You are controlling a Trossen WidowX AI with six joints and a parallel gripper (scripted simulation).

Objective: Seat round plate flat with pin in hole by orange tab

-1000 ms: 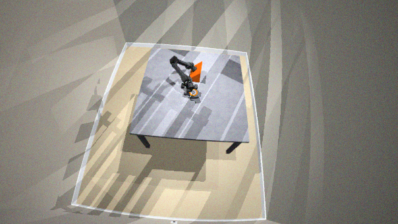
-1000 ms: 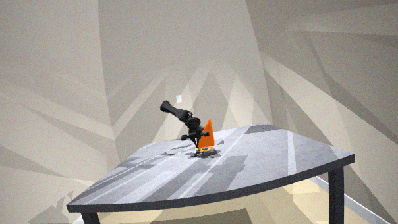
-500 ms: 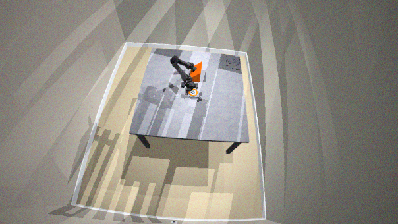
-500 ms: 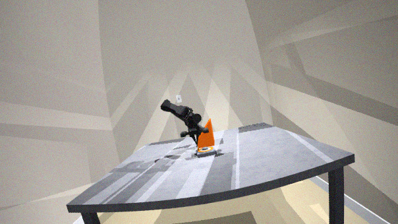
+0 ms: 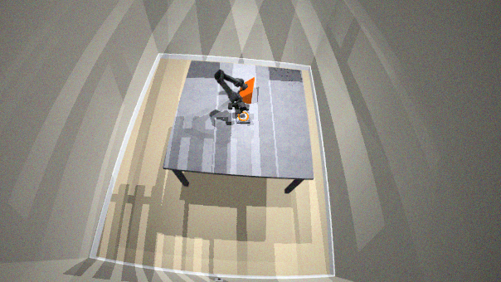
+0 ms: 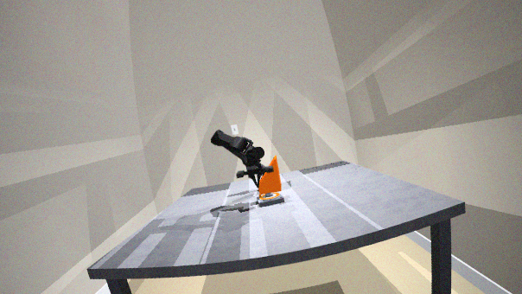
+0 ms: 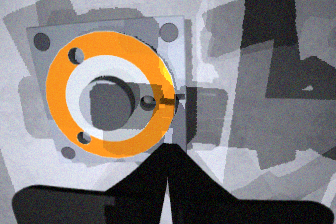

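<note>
The round plate (image 7: 110, 95) is seen from just above in the wrist view. It is an orange ring with a white ring inside it, and it sits around the grey post (image 7: 112, 105) on the square grey base (image 7: 170, 45). The base rests on the table (image 6: 346, 209), close to the arm's foot and next to a tall orange wedge (image 6: 270, 180).

The pincer (image 7: 166, 150) is shut tight, with its two dark fingers pressed together, and nothing is held in it. Its tip is seen just at the near edge of the plate. Whether the tip is touching the plate or only hanging over it cannot be told from these pictures.

Three small holes can be seen in the plate. In the one on the right side, a small round knob is seen, which looks like the pin (image 7: 148, 102). A little orange tab (image 7: 166, 100) seems to stick out beside that hole, though a dark shadow lies over this part, so it is hard to be sure. It is judged that the hole by the tab has been brought over the pin, or very nearly so.

Whether the plate is lying flat now cannot be made out, because the side view is too small and far away.

What is likely left is small. The plate must be seen to drop flat, and the pincer must be lifted up and away so that nothing of the robot is touching the plate.
</note>
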